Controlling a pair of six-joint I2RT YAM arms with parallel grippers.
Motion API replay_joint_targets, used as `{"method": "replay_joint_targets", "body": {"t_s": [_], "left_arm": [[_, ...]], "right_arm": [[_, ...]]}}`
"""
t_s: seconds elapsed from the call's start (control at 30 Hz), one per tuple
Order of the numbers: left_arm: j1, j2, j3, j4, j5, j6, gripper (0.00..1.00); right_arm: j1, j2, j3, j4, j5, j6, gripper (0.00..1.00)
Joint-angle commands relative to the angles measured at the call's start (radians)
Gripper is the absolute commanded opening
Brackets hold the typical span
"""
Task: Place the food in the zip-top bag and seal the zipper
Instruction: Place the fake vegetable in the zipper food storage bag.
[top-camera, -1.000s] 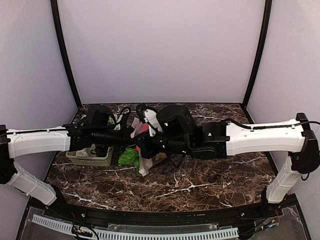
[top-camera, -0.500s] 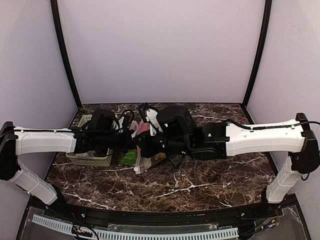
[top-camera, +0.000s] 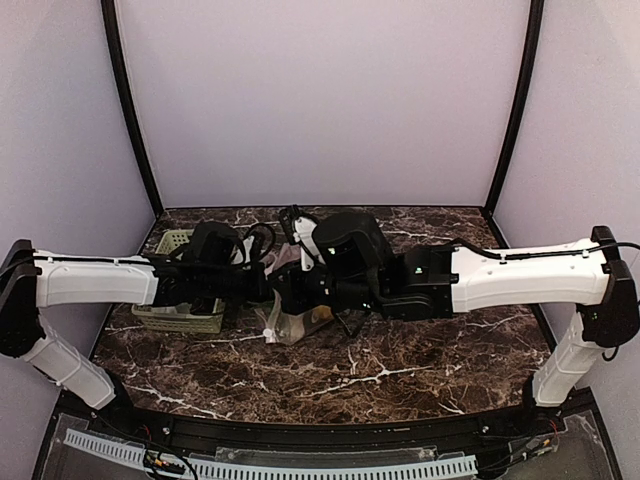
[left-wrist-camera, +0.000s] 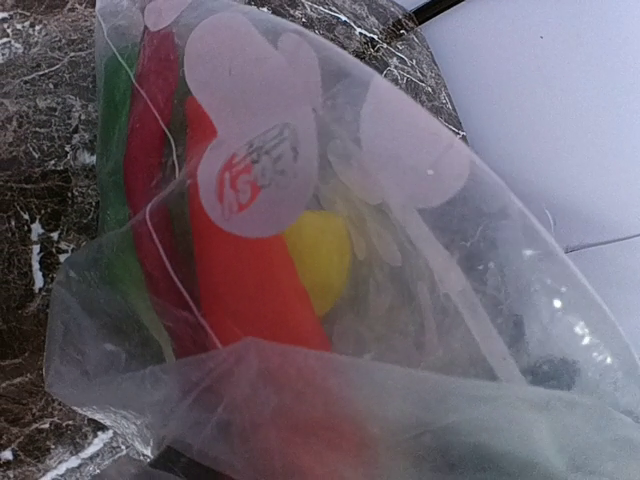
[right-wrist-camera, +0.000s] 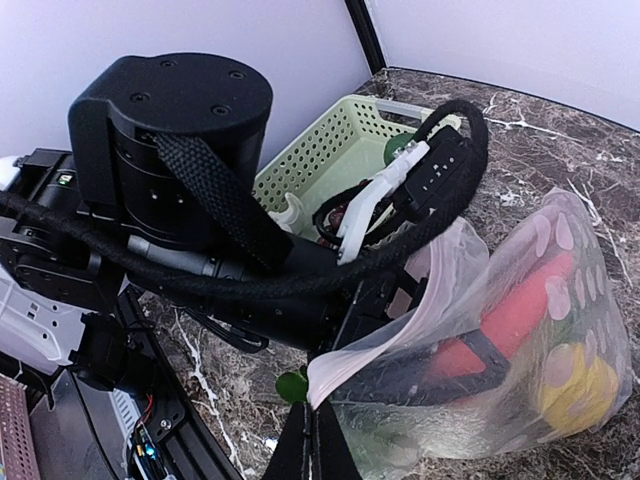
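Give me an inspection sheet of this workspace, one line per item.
Surface: dark marble table, white veins.
Job's things: zip-top bag holds red chili peppers, lemon, green vegetable; mouth unsealed.
Clutter: pale green mesh basket beside the bag.
Hands: right hand shut on the bag's edge; left hand inside the bag, opening unclear.
Cables: black braided cable looped along the left wrist.
Surroundings: pale walls, black posts.

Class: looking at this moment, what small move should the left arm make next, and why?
Probably draw the left gripper back out of the bag: chili, lemon and greens already lie inside, the right gripper pinches its edge, and the mouth cannot seal around a gripper.
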Motion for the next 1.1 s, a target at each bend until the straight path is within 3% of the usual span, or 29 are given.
{"method": "replay_joint_targets", "body": {"t_s": [0.0,0.23,0.37,0.7,1.07], "left_arm": [[0.0,-0.071,0.057,-0.132,-0.021,0.096,0.68],[0.0,-0.147,0.06,-0.231,-0.012,0.133,0.67],[0.0,-0.162,0.04,-0.238,0.003,0.132,0.52],[-0.001,-0.109,0.02,-0.215,0.045,0.106,0.34],[-0.032,-0.043,0.005,-0.183,0.031,0.104,0.31]], "right_arm": [[0.018,-0.019,0.002,0.042,0.014,0.007,0.0],[0.018,-0.021,-0.002,0.042,0.014,0.006,0.0],[0.018,-0.02,0.0,0.042,0.013,0.007,0.0],[0.018,-0.019,-0.001,0.042,0.01,0.01,0.0],[0.018,-0.015,0.01,0.043,0.018,0.005,0.0]]}}
